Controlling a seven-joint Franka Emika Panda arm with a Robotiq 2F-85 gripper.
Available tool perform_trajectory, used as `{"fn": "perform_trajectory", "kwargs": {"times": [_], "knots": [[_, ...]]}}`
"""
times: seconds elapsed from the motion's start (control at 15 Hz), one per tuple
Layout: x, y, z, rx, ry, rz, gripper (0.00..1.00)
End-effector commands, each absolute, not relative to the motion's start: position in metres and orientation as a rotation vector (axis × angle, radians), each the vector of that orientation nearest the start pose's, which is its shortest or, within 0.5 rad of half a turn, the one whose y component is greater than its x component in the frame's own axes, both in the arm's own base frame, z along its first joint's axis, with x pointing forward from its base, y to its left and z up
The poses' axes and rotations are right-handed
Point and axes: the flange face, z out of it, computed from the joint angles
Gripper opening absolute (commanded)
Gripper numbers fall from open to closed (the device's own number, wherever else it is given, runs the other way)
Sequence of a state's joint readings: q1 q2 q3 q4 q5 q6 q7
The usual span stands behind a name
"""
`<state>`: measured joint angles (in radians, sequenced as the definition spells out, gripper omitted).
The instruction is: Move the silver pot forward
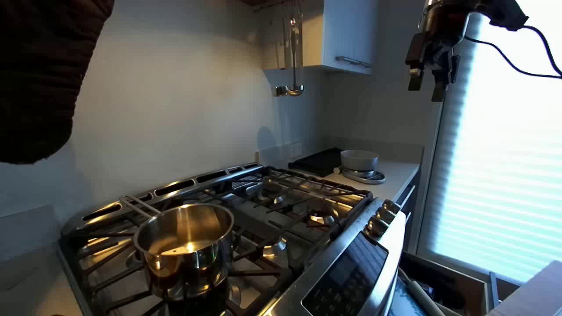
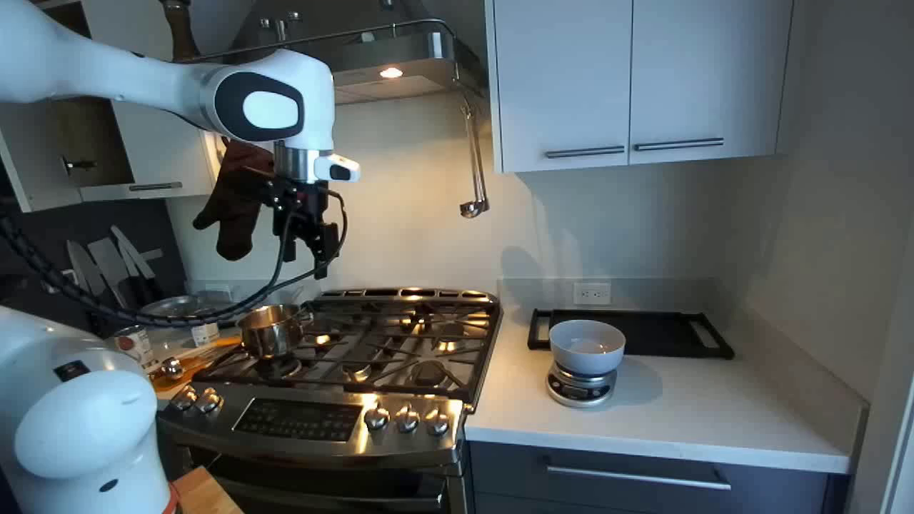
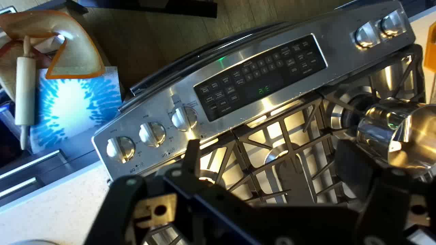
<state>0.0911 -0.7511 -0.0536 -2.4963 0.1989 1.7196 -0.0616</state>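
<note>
You've got the shiny round stainless-steel pot (image 1: 189, 267) on the black-grated steel stove surface (image 2: 385, 350); white countertop (image 2: 742, 414) alongside, white two-door cabinet (image 2: 638, 82) above that. Your black end effector (image 1: 426, 91) hangs high, spread wide.

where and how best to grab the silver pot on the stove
Probably by the rim of the silver pot, across from its handle, coming from above. The pot stands upright and uncovered with straight sides, so the open hand could straddle that edge. The handle points toward the back wall, likely leaving less room.
</note>
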Motion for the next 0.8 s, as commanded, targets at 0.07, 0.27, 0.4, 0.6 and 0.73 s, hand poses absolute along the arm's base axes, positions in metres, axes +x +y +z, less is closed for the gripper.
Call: {"fn": "perform_trajectory", "kwargs": {"times": [0.07, 0.27, 0.4, 0.6, 0.73], "knots": [[0.322, 0.028, 0.528, -2.906, -0.119, 0.039, 1.00], [0.322, 0.028, 0.528, -2.906, -0.119, 0.040, 1.00], [0.322, 0.028, 0.528, -2.906, -0.119, 0.040, 1.00], [0.330, 0.045, 0.530, -2.923, -0.155, 0.047, 1.00], [0.341, 0.086, 0.539, -2.933, -0.269, 0.030, 1.00]]}}
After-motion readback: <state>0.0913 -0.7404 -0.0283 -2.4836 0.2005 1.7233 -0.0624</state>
